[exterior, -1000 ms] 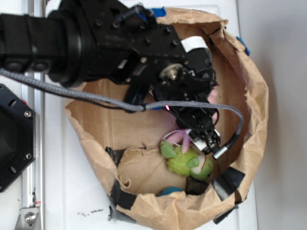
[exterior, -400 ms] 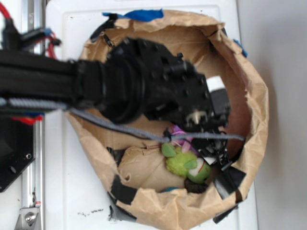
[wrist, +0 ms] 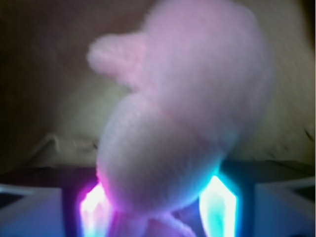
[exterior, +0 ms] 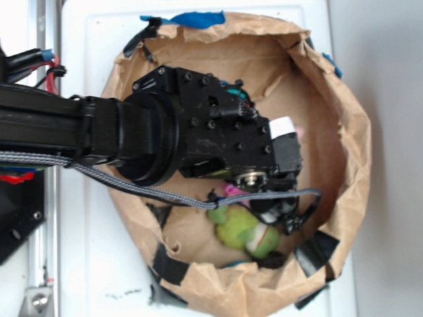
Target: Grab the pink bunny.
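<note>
Exterior looks straight down; wrist, blurred, apparently inches along the jaws.

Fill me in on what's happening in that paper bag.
A WidowX arm is reaching down into the brown paper bag after the pink bunny. The wrist view shows the bunny filling the frame, sitting between the two lit fingers of the end effector, apparently gripped. From outside, the arm hides most of it; only a bit of pink shows. A lime-green plush toy lies just beside it on the bag's floor.

Green plush point(exterior: 246, 232) inside taped paper bag point(exterior: 353, 165).
</note>
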`<state>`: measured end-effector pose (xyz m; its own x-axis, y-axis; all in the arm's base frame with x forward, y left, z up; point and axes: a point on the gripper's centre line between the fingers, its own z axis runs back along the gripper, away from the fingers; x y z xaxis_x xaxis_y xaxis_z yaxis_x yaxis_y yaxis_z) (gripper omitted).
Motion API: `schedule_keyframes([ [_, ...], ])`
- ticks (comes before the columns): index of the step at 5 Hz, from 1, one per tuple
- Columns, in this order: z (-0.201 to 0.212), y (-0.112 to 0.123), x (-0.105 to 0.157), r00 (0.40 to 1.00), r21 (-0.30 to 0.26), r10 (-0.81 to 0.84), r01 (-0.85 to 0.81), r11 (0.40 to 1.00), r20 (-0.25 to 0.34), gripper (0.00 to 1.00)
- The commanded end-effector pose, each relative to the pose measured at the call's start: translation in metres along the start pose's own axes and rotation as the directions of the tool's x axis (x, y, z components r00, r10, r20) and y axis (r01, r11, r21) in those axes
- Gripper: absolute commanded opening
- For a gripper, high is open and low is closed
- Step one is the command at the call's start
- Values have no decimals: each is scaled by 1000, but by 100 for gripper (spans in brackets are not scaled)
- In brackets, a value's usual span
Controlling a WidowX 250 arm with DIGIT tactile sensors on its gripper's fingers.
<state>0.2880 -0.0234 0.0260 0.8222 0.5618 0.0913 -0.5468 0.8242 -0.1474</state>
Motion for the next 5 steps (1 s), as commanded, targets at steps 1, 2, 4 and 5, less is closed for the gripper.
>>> schedule_keyframes([
  [1, 61, 20, -9, 992, -1, -122, 122, 992, -26, 0],
  [2, 104, 37, -12, 965, -45, -239, 235, 971, -105, 0],
  [4, 137, 39, -14, 889, -128, -429, 412, 902, -159, 0],
  [5, 133, 36, -9, 905, -102, -414, 405, 909, -99, 0],
])
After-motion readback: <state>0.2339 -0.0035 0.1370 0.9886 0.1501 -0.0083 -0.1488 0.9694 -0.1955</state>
